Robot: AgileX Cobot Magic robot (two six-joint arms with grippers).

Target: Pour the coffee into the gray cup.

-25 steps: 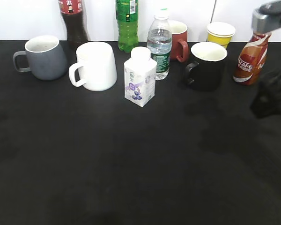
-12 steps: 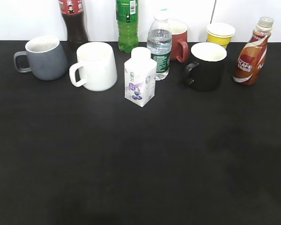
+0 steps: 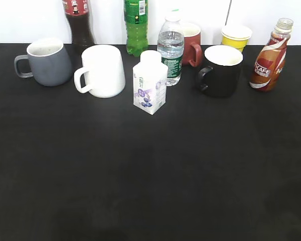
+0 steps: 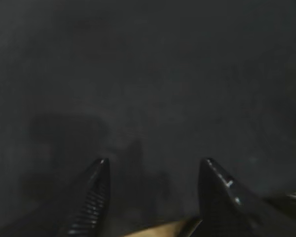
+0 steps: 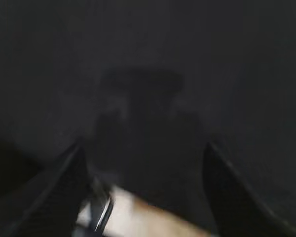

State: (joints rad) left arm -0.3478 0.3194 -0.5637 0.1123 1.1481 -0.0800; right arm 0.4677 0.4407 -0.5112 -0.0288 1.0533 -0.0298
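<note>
The coffee bottle (image 3: pixel 269 57), small and curvy with a brown, red and white label and no cap, stands upright at the far right back of the black table. The gray cup (image 3: pixel 46 61) stands at the far left back, handle to the left. Neither gripper shows in the exterior view. In the left wrist view my left gripper (image 4: pixel 154 165) is open over bare black cloth. In the right wrist view my right gripper (image 5: pixel 143 150) is open over black cloth, blurred. Both hold nothing.
Between bottle and cup stand a black mug (image 3: pixel 220 70), a red mug (image 3: pixel 191 42), a yellow paper cup (image 3: pixel 236 36), a water bottle (image 3: pixel 170 47), a white carton (image 3: pixel 150 83), a white mug (image 3: pixel 103 70), a green bottle (image 3: pixel 136 25) and a cola bottle (image 3: pixel 78 22).
One second ago my right gripper was blocking the view of the top of the coffee bottle at the right edge. It has since left the exterior view; the bottle now stands alone without a cap.
</note>
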